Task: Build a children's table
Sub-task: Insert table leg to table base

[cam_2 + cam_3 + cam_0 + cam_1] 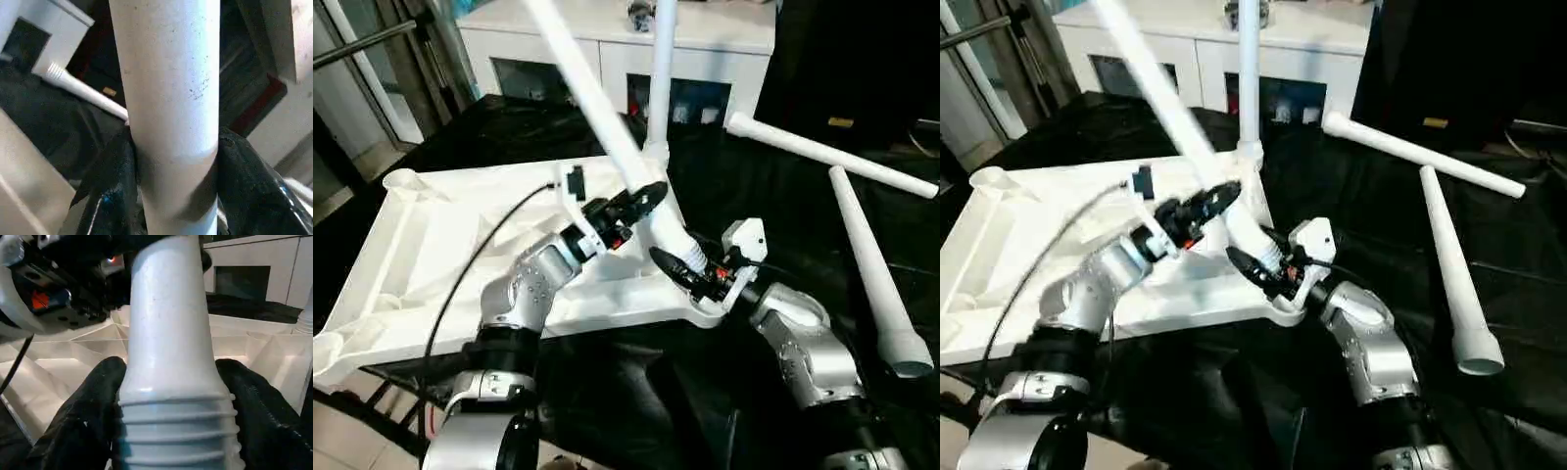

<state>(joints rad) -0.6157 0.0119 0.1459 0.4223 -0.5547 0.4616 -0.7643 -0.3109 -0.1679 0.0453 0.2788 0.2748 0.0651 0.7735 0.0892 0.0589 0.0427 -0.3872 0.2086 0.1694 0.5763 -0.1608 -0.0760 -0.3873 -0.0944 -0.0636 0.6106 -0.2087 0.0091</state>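
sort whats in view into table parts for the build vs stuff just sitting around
Part of the job:
- tabletop, underside up
- upright leg in a far corner socket
- tilted leg, held by left gripper and right gripper
- two loose legs on the black cloth

Just lying about:
- white cabinet behind

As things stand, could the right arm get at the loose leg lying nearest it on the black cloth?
Probably not yet: the right gripper is shut on the slanted leg near its threaded end. The loose leg itself lies unobstructed.
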